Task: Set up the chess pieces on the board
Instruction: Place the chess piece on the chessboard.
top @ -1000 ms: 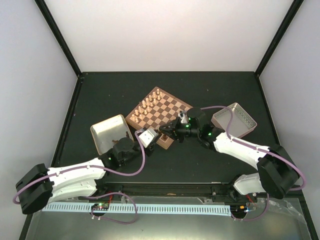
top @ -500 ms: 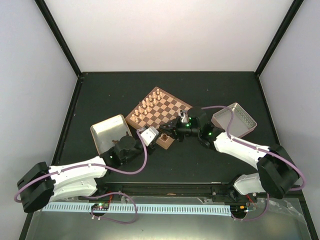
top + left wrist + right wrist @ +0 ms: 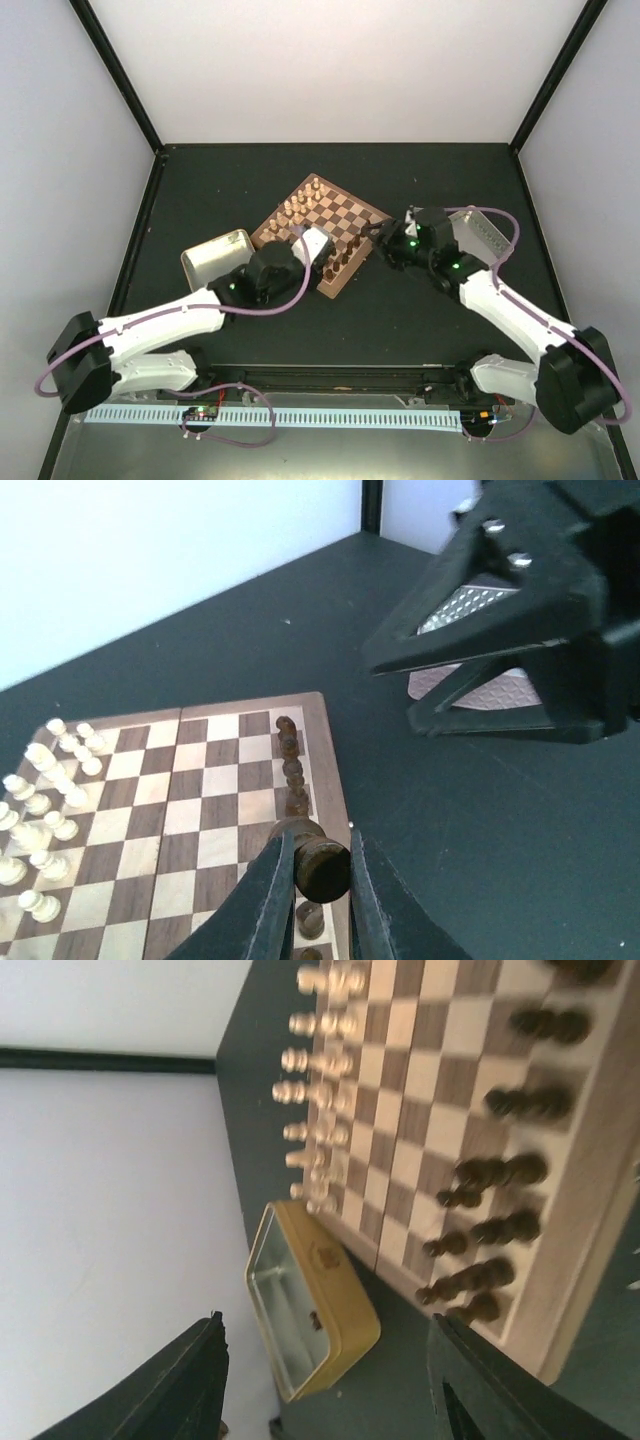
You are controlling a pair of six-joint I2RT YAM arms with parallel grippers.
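The board (image 3: 345,215) lies tilted at mid-table. Cream chessmen (image 3: 300,205) stand along its far-left side and dark brown chess pieces (image 3: 347,255) along its near-right side. My left gripper (image 3: 318,248) is over the board's near-right edge. In the left wrist view it (image 3: 320,880) is shut on a dark brown piece (image 3: 322,868), held above the row of dark pieces (image 3: 290,770). My right gripper (image 3: 378,232) is open and empty, just off the board's right side; in its own view it (image 3: 330,1380) looks over the dark pieces (image 3: 490,1230).
A metal tray (image 3: 215,255) sits left of the board; the right wrist view shows one dark piece (image 3: 315,1322) in it. A second tray (image 3: 480,235) sits right of the board, behind the right arm. The right gripper (image 3: 520,630) is close ahead in the left wrist view.
My left gripper has moved from beside my right gripper up and right over the board's near edge, carrying the dark piece. My right gripper has drawn back to the right, off the board.
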